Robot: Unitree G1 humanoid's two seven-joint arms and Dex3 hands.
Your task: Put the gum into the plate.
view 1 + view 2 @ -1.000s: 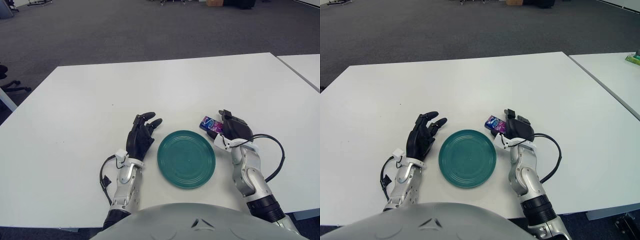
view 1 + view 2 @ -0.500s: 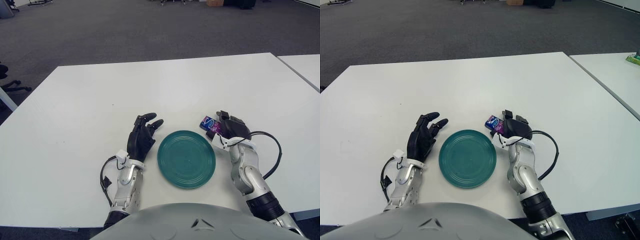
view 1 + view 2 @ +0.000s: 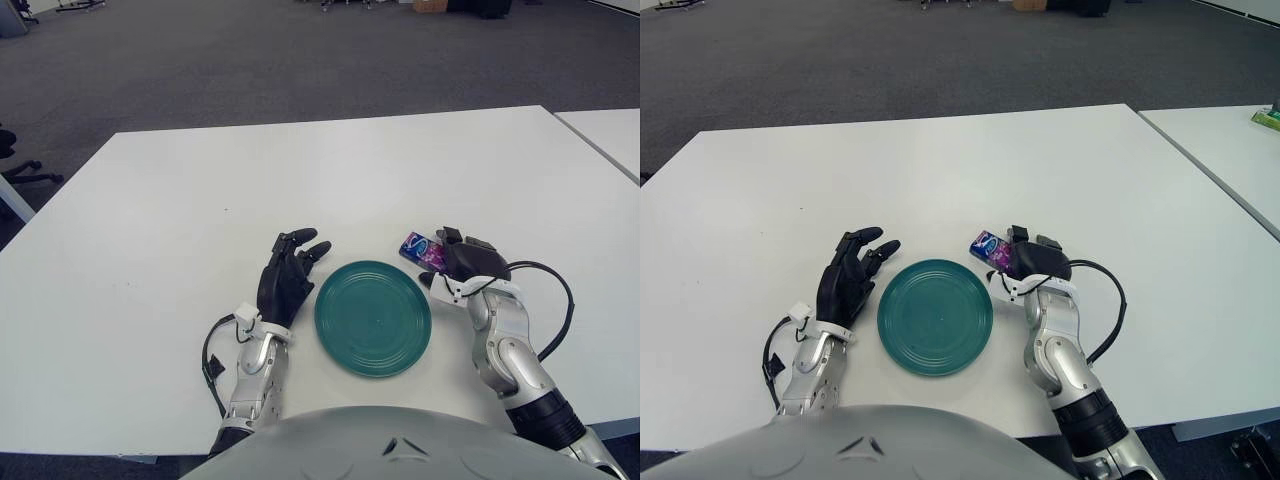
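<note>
Fingers of the right hand (image 3: 468, 260) beside the gum (image 3: 421, 249), just right of the plate (image 3: 373, 317); light, stiff, pinch its long sides; left hand (image 3: 286, 276) left, spread.

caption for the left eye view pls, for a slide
Right robot hand at the gum beside the green plate on the white table; left robot hand open on the plate's other side.

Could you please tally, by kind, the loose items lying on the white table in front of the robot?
Round teal plates: 1
Small blue-and-purple gum packs: 1, at the black right hand
Total: 2
The black left hand shows left of the plate, holding nothing.
</note>
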